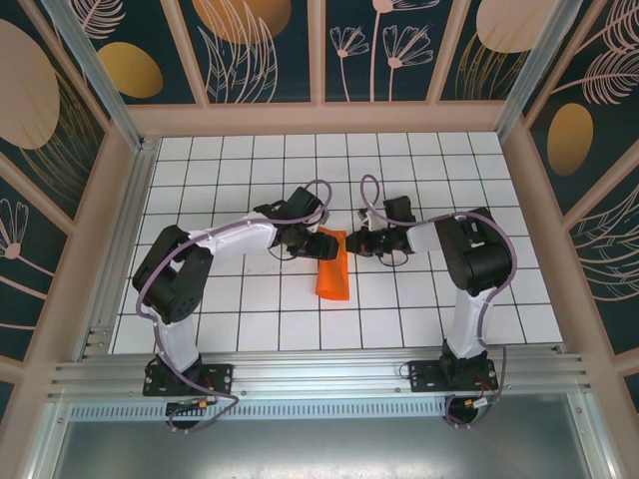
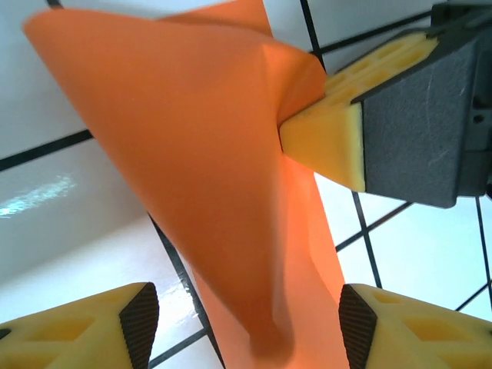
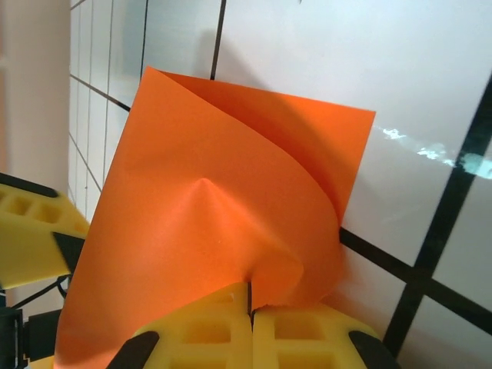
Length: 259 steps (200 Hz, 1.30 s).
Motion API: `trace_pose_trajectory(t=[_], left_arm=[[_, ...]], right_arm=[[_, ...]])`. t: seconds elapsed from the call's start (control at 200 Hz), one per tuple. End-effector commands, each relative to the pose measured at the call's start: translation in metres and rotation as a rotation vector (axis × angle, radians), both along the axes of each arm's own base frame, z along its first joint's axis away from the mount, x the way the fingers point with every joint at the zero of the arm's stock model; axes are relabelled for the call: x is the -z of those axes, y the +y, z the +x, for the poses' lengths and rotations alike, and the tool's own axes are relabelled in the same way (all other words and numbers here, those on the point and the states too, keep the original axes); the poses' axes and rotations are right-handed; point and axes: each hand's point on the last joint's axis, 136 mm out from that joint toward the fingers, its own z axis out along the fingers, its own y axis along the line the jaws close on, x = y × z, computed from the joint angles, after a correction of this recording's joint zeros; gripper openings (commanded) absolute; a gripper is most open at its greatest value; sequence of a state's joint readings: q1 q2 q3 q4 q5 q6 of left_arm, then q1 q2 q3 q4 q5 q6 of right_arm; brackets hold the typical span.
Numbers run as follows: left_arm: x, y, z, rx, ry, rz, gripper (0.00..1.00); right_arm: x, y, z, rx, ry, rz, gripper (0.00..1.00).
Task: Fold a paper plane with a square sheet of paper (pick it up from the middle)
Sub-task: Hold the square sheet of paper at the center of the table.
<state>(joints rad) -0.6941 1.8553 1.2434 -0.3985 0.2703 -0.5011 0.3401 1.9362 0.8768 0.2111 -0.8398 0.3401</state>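
Fingers point(image 3: 201, 332) of the right gripper point(image 3: 250, 298) pinch plain orange paper point(image 3: 223, 200).

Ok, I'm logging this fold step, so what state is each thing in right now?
paper: curled over on itself, fold not pressed flat.
left gripper: open, straddling the paper.
right gripper: shut on the paper's edge.
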Motion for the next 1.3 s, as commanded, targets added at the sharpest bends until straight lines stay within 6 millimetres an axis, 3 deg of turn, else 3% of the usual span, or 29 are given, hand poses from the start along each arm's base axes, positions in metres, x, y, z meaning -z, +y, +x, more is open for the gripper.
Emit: trace_pose_trajectory(t=[0.0, 0.24, 0.46, 0.615, 0.836, 0.921, 1.071, 1.291], left_arm=[[0.001, 0.011, 0.003, -0.086, -0.013, 0.031, 0.65], [0.019, 0.02, 0.003, -0.157, 0.015, 0.064, 0.6], [0.031, 0.013, -0.011, -0.148, 0.084, 0.008, 0.58], [0.012, 0.004, -0.004, -0.157, 0.057, -0.072, 0.63], [-0.015, 0.001, 0.009, -0.276, 0.107, -0.359, 0.67], [-0.008, 0.012, 0.008, -0.329, 0.152, -0.442, 0.66], [-0.011, 0.009, 0.014, -0.343, 0.168, -0.533, 0.66], [0.003, 0.005, 0.026, -0.354, 0.179, -0.534, 0.61]], right_arm=[[-0.01, -0.005, 0.009, 0.0, -0.055, -0.049, 0.05], [-0.011, -0.006, 0.015, -0.004, -0.068, -0.073, 0.05], [-0.011, -0.005, 0.02, -0.005, -0.064, -0.082, 0.05], [-0.012, -0.002, 0.016, -0.036, -0.056, -0.072, 0.06], [-0.007, -0.003, 0.011, -0.054, -0.038, -0.077, 0.06], [-0.004, -0.003, 0.011, -0.059, -0.032, -0.077, 0.06], [0.0, -0.002, 0.01, -0.064, -0.023, -0.076, 0.06], [0.001, -0.002, 0.009, -0.065, -0.018, -0.077, 0.06]])
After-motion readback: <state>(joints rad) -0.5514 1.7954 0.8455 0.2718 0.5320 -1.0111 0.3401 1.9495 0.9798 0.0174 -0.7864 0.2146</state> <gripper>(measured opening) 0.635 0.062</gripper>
